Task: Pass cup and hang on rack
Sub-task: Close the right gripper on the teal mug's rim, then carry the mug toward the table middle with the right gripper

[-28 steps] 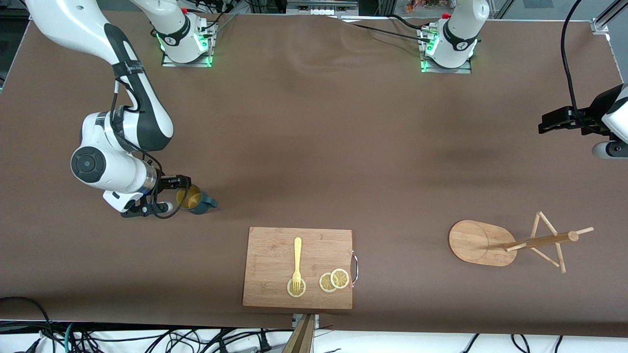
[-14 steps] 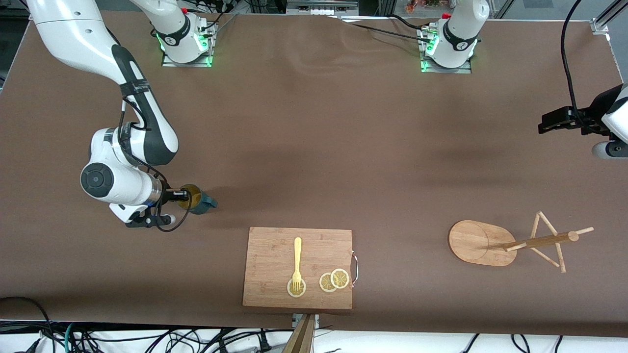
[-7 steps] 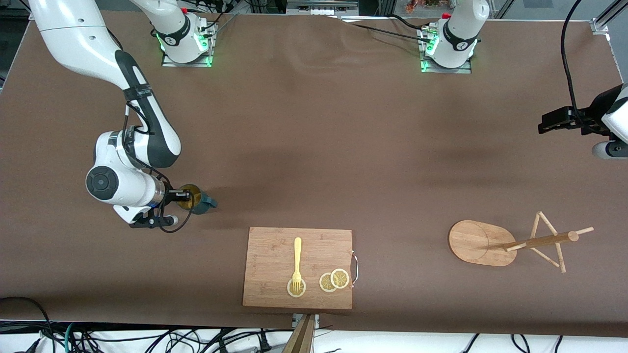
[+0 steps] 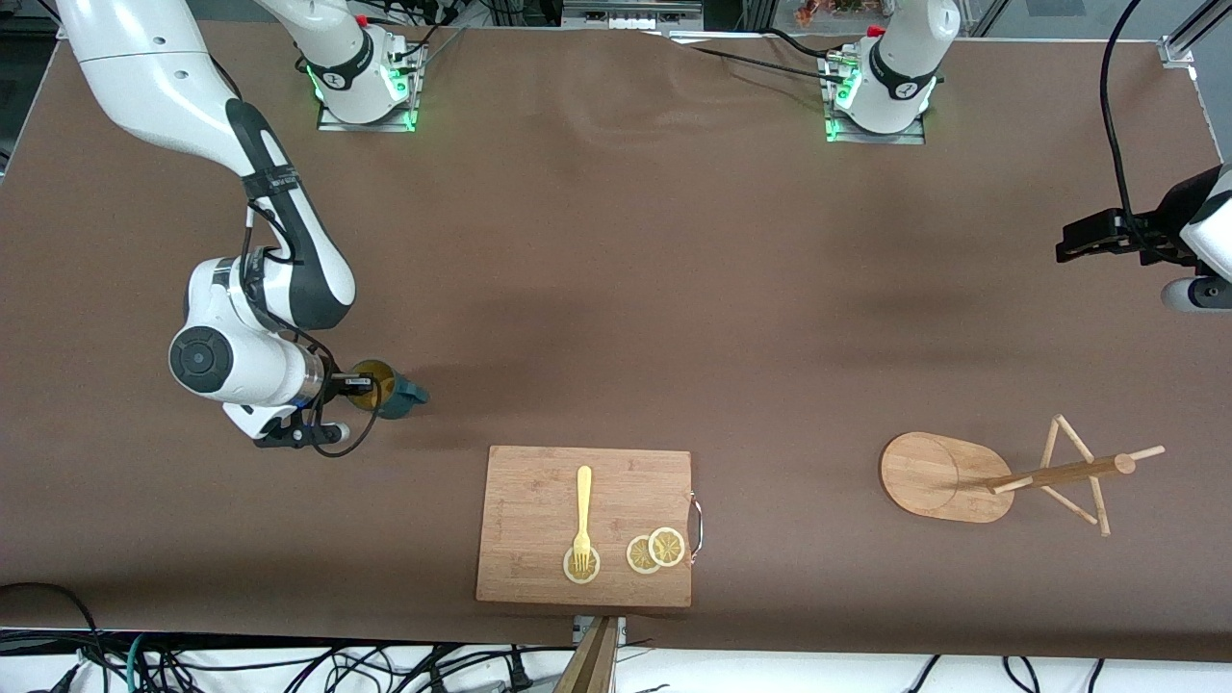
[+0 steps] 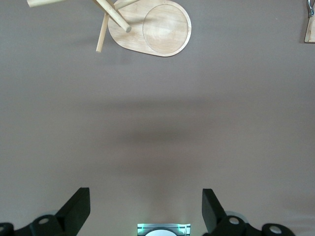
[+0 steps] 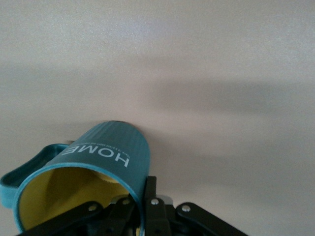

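Gripping the mug's [image 4: 383, 389] rim, the right gripper [image 4: 358, 387] was shut at the right arm's end; the left gripper [image 5: 146, 212] waited spread open; passing and hanging on the mug tree [image 4: 1001, 474], at four o'clock, remained undone.

I see the cup [image 6: 106, 147] in ribbed dark teal with white "HOME" lettering and a yellow-ochre inside. The rack [image 4: 943, 476] is pale bamboo, the worktop [image 4: 616, 289] plain brown. My left gripper's fingers [image 5: 76, 209] are black.

white arms [image 4: 159, 72], black joint bands
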